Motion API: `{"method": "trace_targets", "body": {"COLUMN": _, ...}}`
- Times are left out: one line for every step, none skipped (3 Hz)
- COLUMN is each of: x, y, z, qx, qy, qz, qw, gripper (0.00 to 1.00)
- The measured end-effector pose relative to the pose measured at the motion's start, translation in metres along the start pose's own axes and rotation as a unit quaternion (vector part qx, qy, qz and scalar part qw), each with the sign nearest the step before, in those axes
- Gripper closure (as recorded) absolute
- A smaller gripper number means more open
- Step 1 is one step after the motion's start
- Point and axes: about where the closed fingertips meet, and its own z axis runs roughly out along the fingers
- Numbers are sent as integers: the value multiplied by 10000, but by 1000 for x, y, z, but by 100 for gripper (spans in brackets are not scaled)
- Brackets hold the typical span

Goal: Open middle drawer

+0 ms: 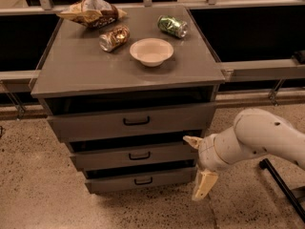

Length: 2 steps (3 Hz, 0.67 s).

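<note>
The middle drawer [105,159] is the mid-sized grey front of three in the grey cabinet, with a small black bar handle [139,155]. A dark gap shows above it. My gripper [198,163] is open at the right end of the drawer fronts, level with the middle and bottom drawers. One cream finger [193,141] points at the middle drawer's upper right corner. The other finger [204,185] hangs down beside the bottom drawer. The gripper holds nothing and is well right of the handle.
The top drawer [95,124] and bottom drawer [114,182] sit above and below. On the cabinet top [71,66] lie a white bowl [151,51], two crushed cans [114,37] [172,26] and a chip bag [92,11]. A black base part [281,185] crosses the speckled floor at right.
</note>
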Motion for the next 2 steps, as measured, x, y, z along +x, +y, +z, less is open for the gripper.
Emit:
{"method": "trace_targets", "body": {"x": -3, "y": -1, "z": -1, "qx": -5, "qy": 46, "qz": -165, "qw": 9999, "gripper": 0}}
{"method": "trace_targets", "body": {"x": -4, "y": -7, "z": 12, "qx": -166, "qy": -118, "qz": -258, "qw": 9995, "gripper": 0}}
